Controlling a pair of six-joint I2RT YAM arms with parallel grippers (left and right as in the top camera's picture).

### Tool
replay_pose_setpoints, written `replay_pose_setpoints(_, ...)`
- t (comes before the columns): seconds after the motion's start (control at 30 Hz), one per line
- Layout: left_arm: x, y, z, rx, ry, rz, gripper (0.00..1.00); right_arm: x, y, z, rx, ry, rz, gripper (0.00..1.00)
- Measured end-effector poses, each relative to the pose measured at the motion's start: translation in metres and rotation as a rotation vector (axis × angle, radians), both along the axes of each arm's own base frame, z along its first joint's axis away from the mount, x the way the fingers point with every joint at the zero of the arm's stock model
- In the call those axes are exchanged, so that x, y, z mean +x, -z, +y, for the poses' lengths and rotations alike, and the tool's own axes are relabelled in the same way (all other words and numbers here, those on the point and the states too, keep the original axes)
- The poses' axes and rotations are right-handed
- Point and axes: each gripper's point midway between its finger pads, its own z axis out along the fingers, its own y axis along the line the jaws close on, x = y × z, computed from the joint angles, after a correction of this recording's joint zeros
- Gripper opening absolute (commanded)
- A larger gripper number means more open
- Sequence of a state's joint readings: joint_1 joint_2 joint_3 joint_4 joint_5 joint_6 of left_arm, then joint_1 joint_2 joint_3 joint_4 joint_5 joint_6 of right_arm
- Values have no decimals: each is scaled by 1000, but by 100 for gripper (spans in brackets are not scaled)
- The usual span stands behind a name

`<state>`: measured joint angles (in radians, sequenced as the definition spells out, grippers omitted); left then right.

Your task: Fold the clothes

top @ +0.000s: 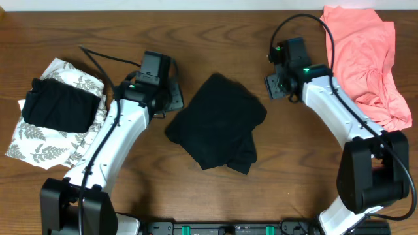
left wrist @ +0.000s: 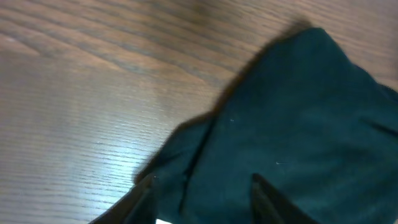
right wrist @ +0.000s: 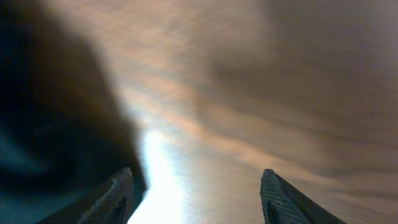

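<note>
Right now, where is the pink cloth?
In the overhead view the salmon-pink garment lies crumpled at the far right corner of the table, beside the right arm, apart from the black shirt in the middle.

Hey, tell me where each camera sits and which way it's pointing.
Overhead: above the table, looking straight down; left arm and right arm flank the shirt.
Left wrist: on the left arm, looking down past the left gripper at the shirt's edge.
Right wrist: on the right arm, looking down past the right gripper at bare wood, shirt dim at left.
Shared: all three show shirt and table.
</note>
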<state>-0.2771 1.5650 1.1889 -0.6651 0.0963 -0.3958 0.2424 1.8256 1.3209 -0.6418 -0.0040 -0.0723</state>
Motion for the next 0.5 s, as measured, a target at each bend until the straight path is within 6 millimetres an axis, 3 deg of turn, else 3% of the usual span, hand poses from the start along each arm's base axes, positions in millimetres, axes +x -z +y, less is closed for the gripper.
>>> replay_pose_setpoints(0.07,-1,0,-4,2,16,0,61,-15,2,23,98,-91,58,65)
replay_pose_setpoints(0.27,3,2,-8,8,57,-14,39,-50,-6,88,310,-288,151,55)
replay_pose_setpoints(0.37,4,13,-12,10,99,7,23,-61,-6,104,330,-298,179,41)
replay_pose_setpoints(0.5,5,40,-23,-7,178,62,10,-66,-5,109,323,-295,191,25)
